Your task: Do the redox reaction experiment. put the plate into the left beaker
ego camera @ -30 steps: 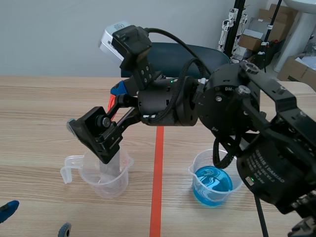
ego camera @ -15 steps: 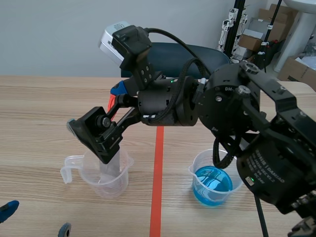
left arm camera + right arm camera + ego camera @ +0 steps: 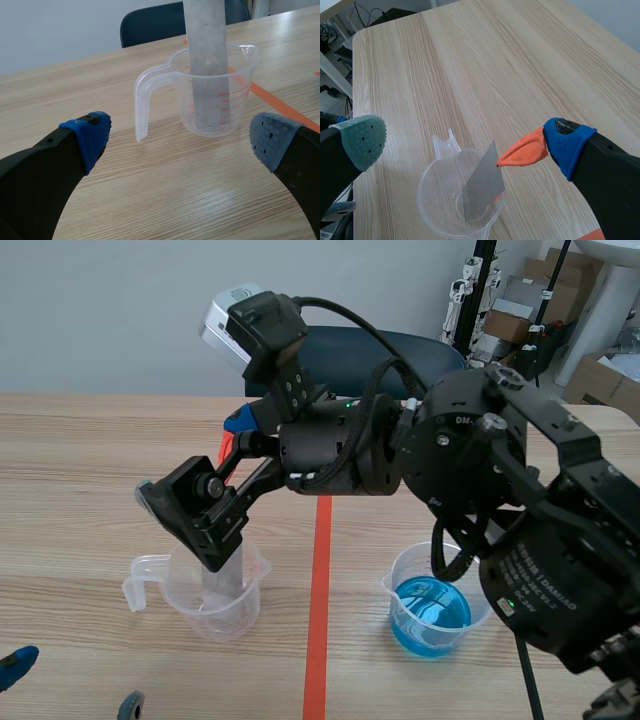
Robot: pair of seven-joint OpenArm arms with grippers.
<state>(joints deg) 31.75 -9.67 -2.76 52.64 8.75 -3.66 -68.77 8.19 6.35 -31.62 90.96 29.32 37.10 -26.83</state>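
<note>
Scene view, read left to right.

**Left gripper** (image 3: 181,137): lower left corner of the frame, low over the table. Its jaws are wide apart and hold nothing. From its own camera, the left beaker sits just ahead of it.

**Left beaker** (image 3: 205,592): lower left of centre, clear, with the handle toward the frame's left edge. I can make out no liquid in it.

**Plate** (image 3: 222,578): a grey strip standing inside the left beaker. It is tilted, with its foot on the beaker floor and its top above the rim.

**Right gripper** (image 3: 440,145): the arm comes in from the right, crosses the tape line (image 3: 318,620) and hangs directly over the left beaker. Its jaws are spread with nothing pinched between them. The plate's upper edge lies right by the orange-tipped finger, and I cannot tell whether they touch.

**Right beaker** (image 3: 430,612): lower right of centre, holding blue liquid, with no gripper near it.

**Progress (my reading):** the plate is in the left beaker and let go, so the placement looks done. What is left is to lift the right arm clear without tipping the plate.

**Count:**
- beakers: 2
- plate: 1
- grippers: 2
- tape line in the scene view: 1
</note>
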